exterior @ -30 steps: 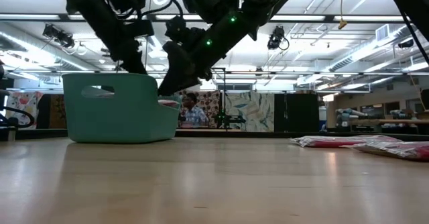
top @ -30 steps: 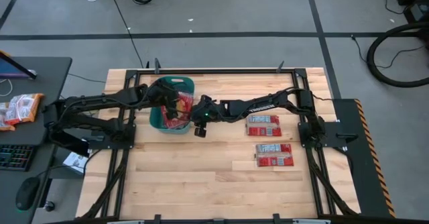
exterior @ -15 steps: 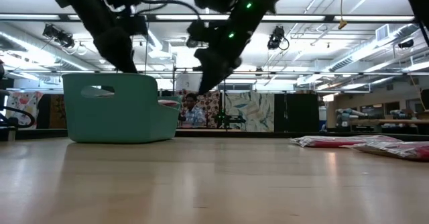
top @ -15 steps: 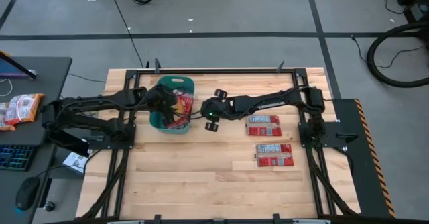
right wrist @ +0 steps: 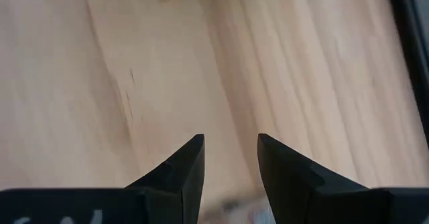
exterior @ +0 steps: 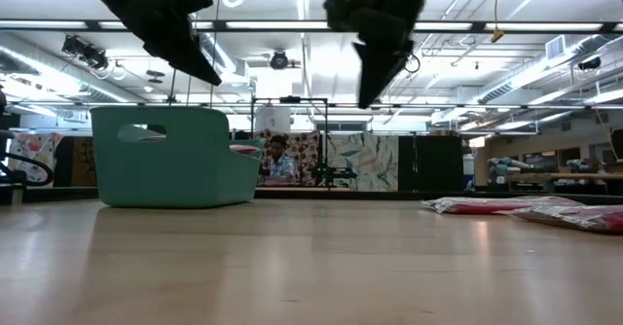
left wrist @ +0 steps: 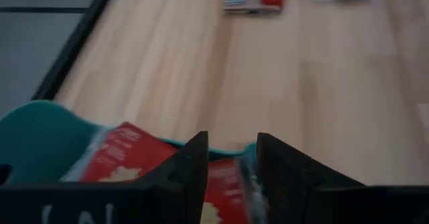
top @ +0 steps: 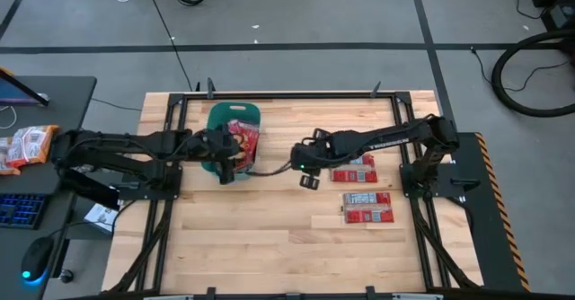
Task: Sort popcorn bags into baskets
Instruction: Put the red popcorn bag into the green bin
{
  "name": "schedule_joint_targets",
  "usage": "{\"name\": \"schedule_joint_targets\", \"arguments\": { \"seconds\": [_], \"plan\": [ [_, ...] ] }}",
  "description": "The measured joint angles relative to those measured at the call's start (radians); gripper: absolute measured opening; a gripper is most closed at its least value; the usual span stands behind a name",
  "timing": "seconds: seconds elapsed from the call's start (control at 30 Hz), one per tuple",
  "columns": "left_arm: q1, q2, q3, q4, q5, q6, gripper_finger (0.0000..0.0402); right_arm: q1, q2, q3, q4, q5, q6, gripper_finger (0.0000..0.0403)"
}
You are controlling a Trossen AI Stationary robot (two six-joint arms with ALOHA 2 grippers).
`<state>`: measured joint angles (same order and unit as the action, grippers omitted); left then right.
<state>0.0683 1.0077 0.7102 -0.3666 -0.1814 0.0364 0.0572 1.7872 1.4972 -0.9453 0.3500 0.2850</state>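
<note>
The teal basket [top: 218, 120] stands at the table's far left and holds several red popcorn bags [top: 243, 138], which also show in the left wrist view [left wrist: 120, 153]. Two more popcorn bags [top: 352, 167] [top: 367, 207] lie flat on the table at the right. My left gripper [top: 226, 171] is open and empty, raised over the basket's near edge [left wrist: 231, 150]. My right gripper [top: 305, 165] is open and empty, raised over bare wood between the basket and the two bags [right wrist: 231, 150].
The basket [exterior: 170, 155] and the two flat bags [exterior: 516, 205] show low on the table in the low view, with both grippers high above them. Bare wood lies between them and along the near half. A black frame borders the table.
My right gripper has drawn away from the basket's right side, risen, and gone toward the table's right edge, toward the two loose bags. My left gripper has risen out of the basket and gone toward the table's near edge.
</note>
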Motion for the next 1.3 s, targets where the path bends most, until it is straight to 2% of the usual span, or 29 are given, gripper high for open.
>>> {"name": "schedule_joint_targets", "arguments": {
  "seconds": [0.13,0.37,0.63,0.77,0.97,1.17,1.3],
  "plan": [
    [-0.044,-0.001,0.000,-0.003,0.000,-0.021,0.0132,0.015,-0.026,-0.072,-0.103,-0.008,0.069,0.0144],
    [-0.075,-0.001,0.000,-0.007,-0.001,-0.055,0.0132,0.043,-0.104,-0.238,-0.092,-0.092,0.210,0.0144],
    [-0.098,0.000,0.000,-0.005,0.003,-0.052,0.0132,0.134,-0.172,-0.363,-0.079,-0.341,0.460,0.0144],
    [-0.101,0.000,0.000,-0.004,0.003,-0.051,0.0132,0.197,-0.148,-0.379,-0.027,-0.327,0.641,0.0144],
    [-0.101,0.000,0.000,0.006,0.003,-0.021,0.0132,0.261,-0.011,-0.309,-0.044,-0.290,0.841,0.0141],
    [-0.101,0.000,0.000,0.007,0.003,0.002,0.0132,0.289,0.191,-0.124,-0.275,-0.257,0.922,0.0135],
    [-0.101,0.000,0.000,0.003,0.003,0.024,0.0132,0.301,0.280,0.001,-0.358,-0.235,0.963,0.0135]
  ]
}}
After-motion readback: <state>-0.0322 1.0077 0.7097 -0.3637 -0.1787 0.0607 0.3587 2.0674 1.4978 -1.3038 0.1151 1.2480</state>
